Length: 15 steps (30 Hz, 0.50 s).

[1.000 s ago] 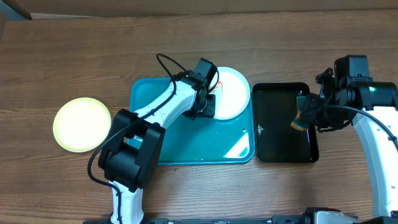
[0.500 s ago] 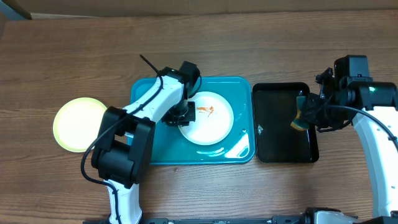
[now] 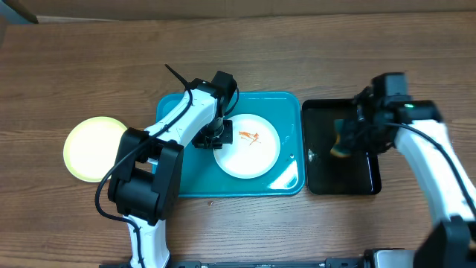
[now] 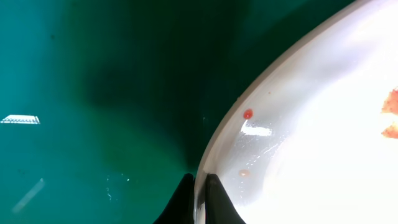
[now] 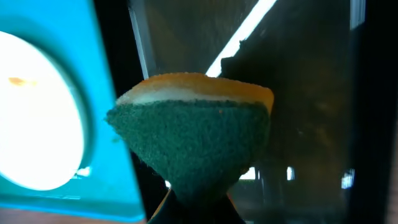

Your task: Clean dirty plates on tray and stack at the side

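A white plate [image 3: 249, 149] with an orange-red smear [image 3: 248, 135] lies flat in the middle of the turquoise tray [image 3: 178, 112]. My left gripper [image 3: 218, 138] is shut on the plate's left rim; in the left wrist view the two dark fingers [image 4: 214, 196] pinch the white plate's edge [image 4: 311, 124] over the tray floor [image 4: 93, 93]. A pale yellow-green plate [image 3: 97, 149] sits on the table left of the tray. My right gripper [image 3: 346, 141] is shut on a yellow sponge with a green scouring face [image 5: 193, 137], held over the black tray [image 3: 327, 175].
The narrow black tray [image 5: 298, 93] stands right against the turquoise tray's right side. Bare wooden table surrounds both trays. The left arm reaches across the turquoise tray's left half from the front edge.
The left gripper pulled the white plate from the tray's far right corner to its middle and closed on the rim. The right arm shifted left with the sponge.
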Motion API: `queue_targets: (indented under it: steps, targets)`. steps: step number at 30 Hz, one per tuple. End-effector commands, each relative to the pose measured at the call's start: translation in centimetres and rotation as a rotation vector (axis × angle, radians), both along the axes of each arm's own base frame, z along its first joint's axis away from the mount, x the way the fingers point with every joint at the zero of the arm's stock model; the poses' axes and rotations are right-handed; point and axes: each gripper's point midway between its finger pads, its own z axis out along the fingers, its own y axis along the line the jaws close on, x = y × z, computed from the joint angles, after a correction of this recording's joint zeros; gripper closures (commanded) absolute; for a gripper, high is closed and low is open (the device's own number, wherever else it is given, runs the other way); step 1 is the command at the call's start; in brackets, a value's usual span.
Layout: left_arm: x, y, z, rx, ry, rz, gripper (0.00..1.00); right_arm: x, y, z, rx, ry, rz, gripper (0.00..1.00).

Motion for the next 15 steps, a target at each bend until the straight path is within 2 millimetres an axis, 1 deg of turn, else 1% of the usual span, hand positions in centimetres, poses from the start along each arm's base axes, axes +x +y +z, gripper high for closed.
queue_targets:
  steps: [1, 5, 10, 13, 15]
  targets:
    - [0.0, 0.2, -0.5, 0.018, 0.004, -0.013, 0.96, -0.8, 0.6, -3.6, 0.012, 0.089, -0.034, 0.96]
    - [-0.1, 0.1, -0.5, 0.01, 0.006, -0.012, 0.96, -1.2, 0.6, -7.7, 0.008, 0.173, -0.06, 0.96]
    - [-0.1, -0.1, -0.5, -0.001, 0.006, -0.011, 0.96, -2.0, 0.5, -11.1, 0.0, 0.267, -0.061, 0.96]
    - [-0.1, -0.1, -0.5, -0.001, 0.006, -0.012, 0.96, -2.2, 0.5, -11.5, -0.001, 0.282, -0.061, 0.96]
    - [-0.1, -0.1, -0.5, -0.001, 0.007, -0.011, 0.96, -2.1, 0.7, -11.0, 0.011, 0.285, -0.06, 0.96]
